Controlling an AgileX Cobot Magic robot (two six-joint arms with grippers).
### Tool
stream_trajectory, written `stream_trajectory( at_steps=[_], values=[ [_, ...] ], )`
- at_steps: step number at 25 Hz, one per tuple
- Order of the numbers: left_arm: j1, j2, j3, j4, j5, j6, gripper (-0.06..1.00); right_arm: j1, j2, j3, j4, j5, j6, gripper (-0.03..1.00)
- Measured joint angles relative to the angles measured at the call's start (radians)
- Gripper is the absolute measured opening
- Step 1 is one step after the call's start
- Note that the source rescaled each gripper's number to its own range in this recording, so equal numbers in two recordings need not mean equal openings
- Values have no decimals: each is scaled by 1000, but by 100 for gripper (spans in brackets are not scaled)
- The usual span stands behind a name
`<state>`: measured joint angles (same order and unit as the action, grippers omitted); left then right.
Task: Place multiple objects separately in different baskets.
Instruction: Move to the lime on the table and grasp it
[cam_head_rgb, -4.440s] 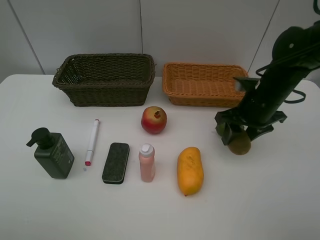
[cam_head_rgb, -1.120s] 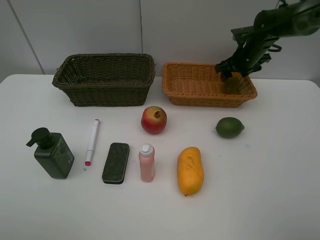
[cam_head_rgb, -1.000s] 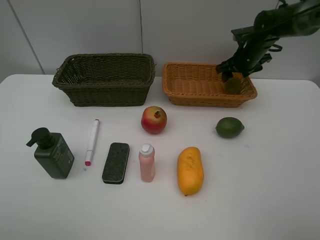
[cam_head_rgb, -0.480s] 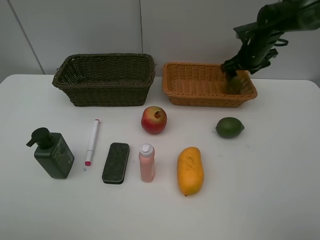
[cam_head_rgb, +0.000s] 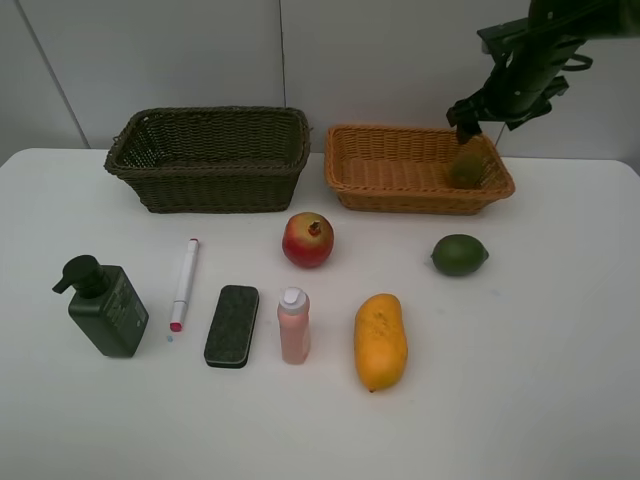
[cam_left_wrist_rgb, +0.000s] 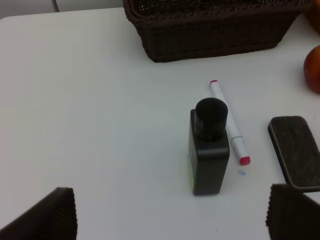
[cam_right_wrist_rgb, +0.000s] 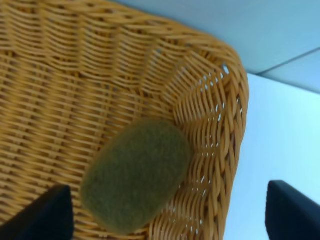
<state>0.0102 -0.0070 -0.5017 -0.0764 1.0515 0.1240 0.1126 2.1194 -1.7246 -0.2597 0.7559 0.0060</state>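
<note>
While the right claw (cam_head_rgb: 478, 112) hangs spread wide above the orange basket (cam_head_rgb: 400, 197), the brown kiwi (cam_right_wrist_rgb: 135, 175) lies in that basket's corner, touching its wall. The left claw (cam_left_wrist_rgb: 170, 215) is spread wide too, holding nothing, on the near side of the dark green pump bottle (cam_left_wrist_rgb: 209, 150). The lime (cam_head_rgb: 459, 254), mango (cam_head_rgb: 380, 342) and pomegranate (cam_head_rgb: 308, 240) sit on the white table (cam_head_rgb: 540, 380).

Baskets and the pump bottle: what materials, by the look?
Orange basket: woven wicker, possibly rattan or a plastic imitation, slightly glossy; the strands show clearly close up. Dark basket: same kind of open weave, matte green-brown. Pump bottle: probably plastic, dark green, smooth satin faces, moulded pump head.
</note>
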Motion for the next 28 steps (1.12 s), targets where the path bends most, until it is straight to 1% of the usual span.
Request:
stream_trajectory(
  at_steps=[2,7,11,12,14,16,19,23,28],
  values=[
    [0,0,0,0,0,0,100,0,0,0,16,-3,0,80],
    [0,0,0,0,0,0,100,0,0,0,129,-7,0,80],
    [0,0,0,0,0,0,100,0,0,0,161,0,0,80],
    [0,0,0,0,0,0,100,0,0,0,165,6,-6,81],
    [0,0,0,0,0,0,100,0,0,0,192,23,-20,91],
    [0,0,0,0,0,0,100,0,0,0,220,46,-61,96],
    [0,0,0,0,0,0,100,3,0,0,238,105,-170,98],
    [0,0,0,0,0,0,100,31,0,0,252,213,-333,99],
    [0,0,0,0,0,0,100,46,0,0,265,320,-485,99]
  ],
)
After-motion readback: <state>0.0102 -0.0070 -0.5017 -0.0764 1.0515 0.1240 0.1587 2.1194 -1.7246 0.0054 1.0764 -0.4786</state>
